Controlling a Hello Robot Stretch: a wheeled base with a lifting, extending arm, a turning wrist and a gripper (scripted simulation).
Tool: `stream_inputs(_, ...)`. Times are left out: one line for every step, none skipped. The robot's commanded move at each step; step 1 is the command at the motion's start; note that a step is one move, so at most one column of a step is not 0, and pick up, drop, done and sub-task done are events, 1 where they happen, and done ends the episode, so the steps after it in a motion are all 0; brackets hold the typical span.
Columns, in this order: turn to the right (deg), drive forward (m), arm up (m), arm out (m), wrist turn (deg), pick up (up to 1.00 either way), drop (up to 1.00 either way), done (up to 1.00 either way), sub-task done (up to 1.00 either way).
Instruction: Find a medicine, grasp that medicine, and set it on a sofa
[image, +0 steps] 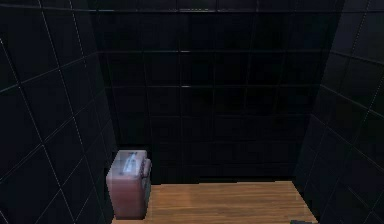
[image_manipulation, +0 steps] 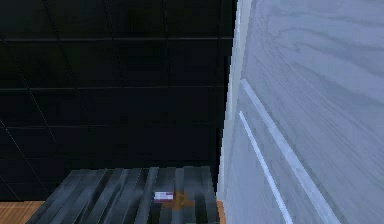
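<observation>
Fingers: cannot tell their state.
Medicine: cannot tell which thing it is; a small white thing (image_manipulation: 165, 196) lies on a grey ribbed mat (image_manipulation: 105, 195), near, just left of the door.
Bin: pinkish bin (image: 127, 192) stands on the wooden floor (image: 230, 203), near left, against the dark tiled wall (image: 200, 90); a pale blue thing (image: 130, 162) sits at its top, in or on it unclear.
Door: white panelled door (image_manipulation: 310, 110), right.
</observation>
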Motion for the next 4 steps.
stream_inputs(0.0, 0.00, 0.04, 0.00, 0.0, 0.00, 0.00, 0.00, 0.00)
stream_inputs(0.0, 0.00, 0.00, 0.36, 0.0, 0.00, 0.00, 0.00, 0.00)
stream_inputs(0.0, 0.00, 0.00, 0.00, 45.0, 0.00, 0.00, 0.00, 0.00)
stream_inputs(0.0, 0.00, 0.00, 0.00, 45.0, 0.00, 0.00, 0.00, 0.00)
